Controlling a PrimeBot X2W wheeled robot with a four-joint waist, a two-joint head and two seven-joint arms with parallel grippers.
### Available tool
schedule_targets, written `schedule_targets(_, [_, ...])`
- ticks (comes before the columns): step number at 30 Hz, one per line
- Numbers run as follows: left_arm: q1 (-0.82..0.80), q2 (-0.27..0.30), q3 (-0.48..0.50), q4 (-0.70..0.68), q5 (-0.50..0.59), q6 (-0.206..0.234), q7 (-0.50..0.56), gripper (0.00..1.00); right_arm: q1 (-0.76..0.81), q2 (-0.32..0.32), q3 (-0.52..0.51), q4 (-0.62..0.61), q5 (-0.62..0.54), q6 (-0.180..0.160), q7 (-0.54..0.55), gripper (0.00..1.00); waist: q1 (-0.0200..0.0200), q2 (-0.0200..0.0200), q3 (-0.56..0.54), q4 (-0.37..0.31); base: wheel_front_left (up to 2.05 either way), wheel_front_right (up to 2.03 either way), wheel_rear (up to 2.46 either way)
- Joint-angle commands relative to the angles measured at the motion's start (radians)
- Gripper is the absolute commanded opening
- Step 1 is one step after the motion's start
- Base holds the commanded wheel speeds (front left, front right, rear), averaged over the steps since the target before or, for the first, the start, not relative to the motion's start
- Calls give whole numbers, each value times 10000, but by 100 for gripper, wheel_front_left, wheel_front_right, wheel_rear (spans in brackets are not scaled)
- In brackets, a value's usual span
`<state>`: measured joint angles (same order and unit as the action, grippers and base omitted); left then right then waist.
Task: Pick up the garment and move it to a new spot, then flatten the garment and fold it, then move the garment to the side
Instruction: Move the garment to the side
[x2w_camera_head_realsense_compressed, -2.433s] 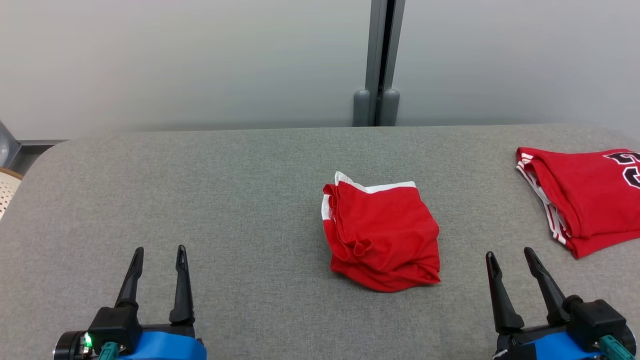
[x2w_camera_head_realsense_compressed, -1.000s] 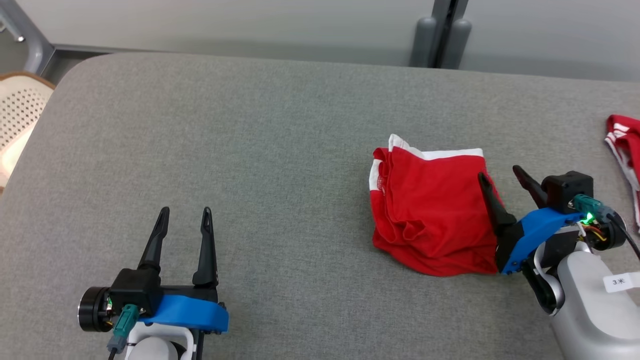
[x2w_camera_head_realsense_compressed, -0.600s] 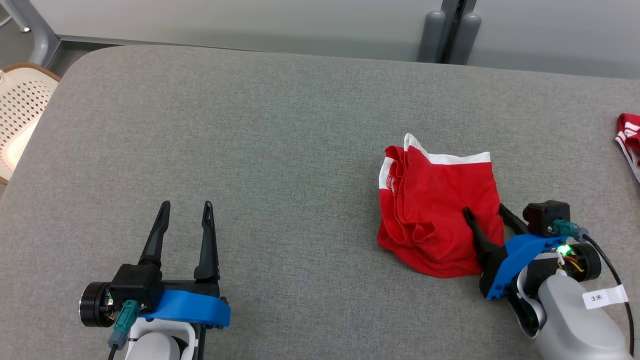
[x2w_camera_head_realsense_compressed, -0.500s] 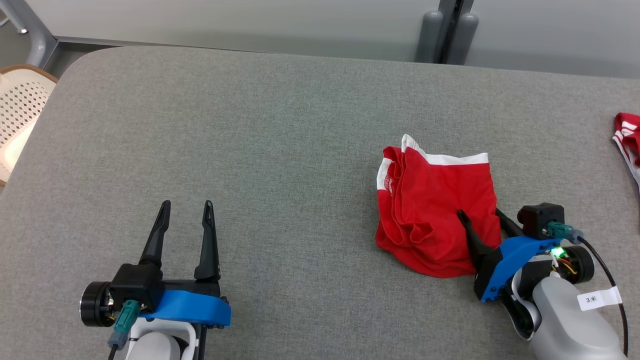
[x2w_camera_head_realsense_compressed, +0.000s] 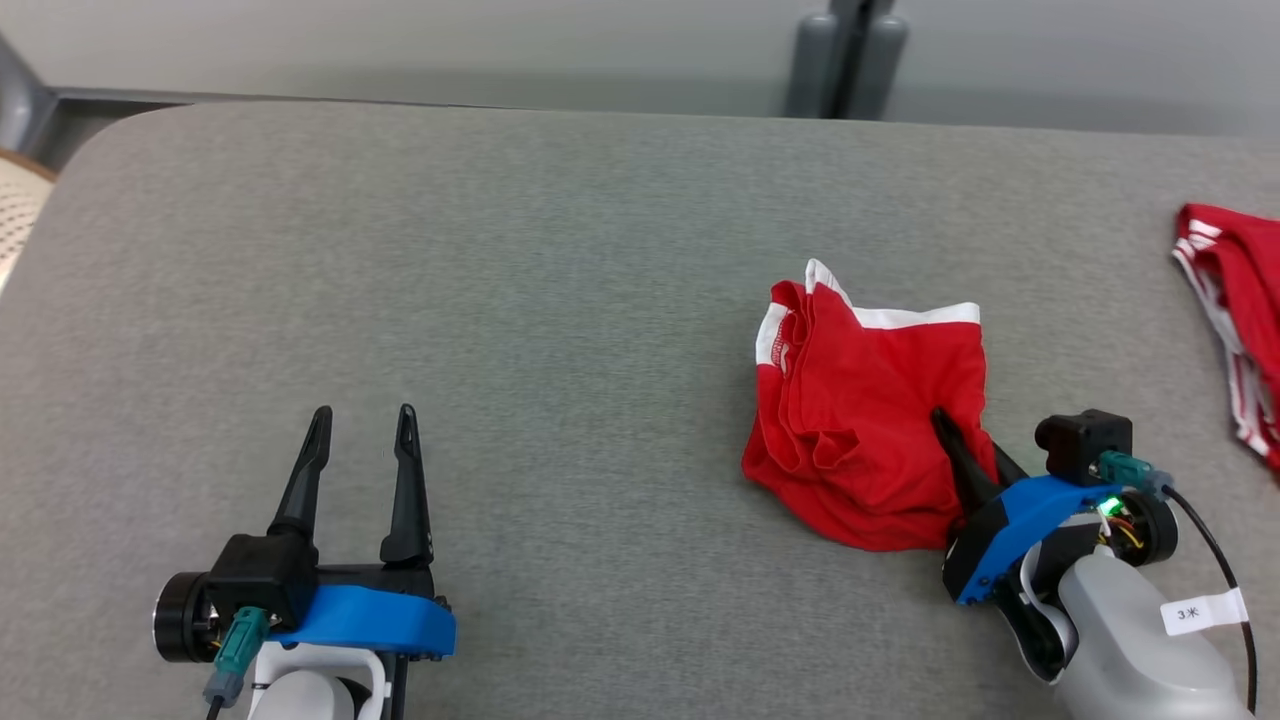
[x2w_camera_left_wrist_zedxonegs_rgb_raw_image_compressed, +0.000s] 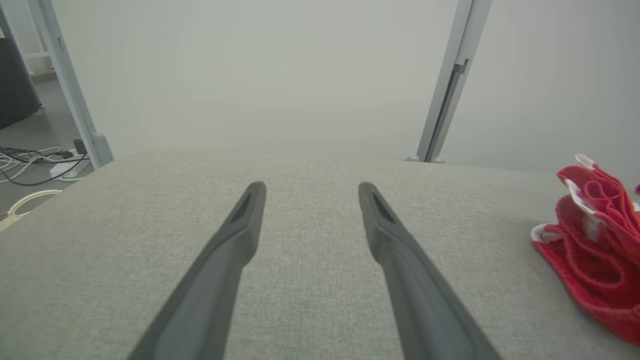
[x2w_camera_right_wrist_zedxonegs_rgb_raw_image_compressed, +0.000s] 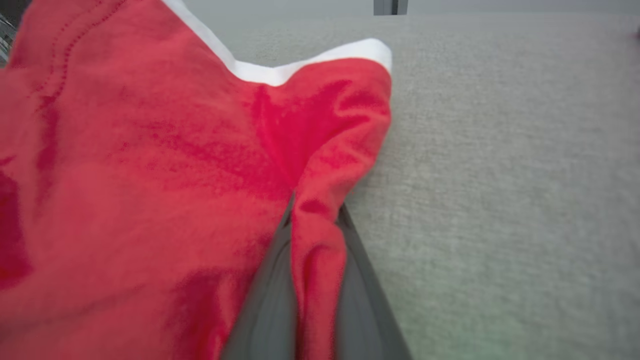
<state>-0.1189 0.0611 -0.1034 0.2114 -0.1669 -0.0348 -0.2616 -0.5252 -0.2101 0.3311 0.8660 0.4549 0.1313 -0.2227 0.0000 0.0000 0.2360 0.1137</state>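
Note:
A crumpled red garment (x2w_camera_head_realsense_compressed: 860, 410) with white trim lies on the grey table (x2w_camera_head_realsense_compressed: 560, 300), right of centre. My right gripper (x2w_camera_head_realsense_compressed: 960, 440) is shut on a fold at the garment's right edge. In the right wrist view the red cloth (x2w_camera_right_wrist_zedxonegs_rgb_raw_image_compressed: 150, 175) is pinched between the two dark fingers (x2w_camera_right_wrist_zedxonegs_rgb_raw_image_compressed: 360, 300), and a ridge of it stands up between them. My left gripper (x2w_camera_head_realsense_compressed: 362, 425) is open at the lower left, well away from the cloth, with nothing between its fingers (x2w_camera_left_wrist_zedxonegs_rgb_raw_image_compressed: 400, 260). The garment's edge (x2w_camera_left_wrist_zedxonegs_rgb_raw_image_compressed: 595, 250) shows at the right of the left wrist view.
Another red piece with white stripes (x2w_camera_head_realsense_compressed: 1235, 310) lies at the table's far right edge. A grey post (x2w_camera_head_realsense_compressed: 845, 50) stands behind the table. A pale perforated chair (x2w_camera_head_realsense_compressed: 15, 210) sits beyond the left edge. Bare grey surface spreads across the left and middle.
My right gripper has closed on the garment's right edge, bunching the cloth there. The head camera has shifted a little. The left gripper has moved down a little and stayed open.

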Motion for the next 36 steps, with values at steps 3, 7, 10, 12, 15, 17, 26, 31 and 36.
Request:
schedule_targets(3, [14, 17, 100, -126, 10, -27, -43, 100, 449, -307, 230, -301, 196, -11, -190, 0, 0, 0, -86, -851, 0, 0, 0])
schedule_targets(7, [-165, 101, 129, -239, 105, -47, -43, 100, 681, -561, 303, -714, 374, -14, -283, 0, 0, 0, 96, -1798, 0, 0, 0])
schedule_targets(10, [-366, 167, 117, -284, 206, -70, -43, 100, 798, -780, 254, -978, 495, -13, -324, 0, 0, 0, 239, -2429, 0, 0, 0])
schedule_targets(12, [-467, 213, 101, -295, 228, -95, -43, 100, 883, -863, 229, -1106, 570, -11, -353, 0, 0, 0, 316, -2797, 0, 0, 0])
schedule_targets(15, [-593, 251, 79, -302, 274, -124, -43, 100, 959, -995, 205, -1202, 623, -7, -375, 0, 0, 0, 377, -3066, 0, 0, 0])
schedule_targets(17, [-708, 274, 61, -300, 291, -133, -43, 100, 1021, -1098, 181, -1245, 664, -7, -369, 0, 0, 0, 427, -3244, 0, 0, 0])
schedule_targets(26, [-757, 401, 48, -331, 275, -119, -43, 100, 564, -1367, 102, -1545, 384, -7, -425, 0, 0, 0, 497, -3274, 0, 0, 0])
schedule_targets(31, [-984, 466, -24, -502, 315, -126, -42, 100, -950, -1960, 301, -1878, -299, -7, -393, 0, 0, 0, 935, -3026, 0, 0, 0])
schedule_targets(36, [-1327, 474, -203, -722, 386, -145, 6, 100, -2349, -2952, 615, -1564, -442, -7, 91, 0, 0, 0, 1658, -2705, 0, 0, 0])
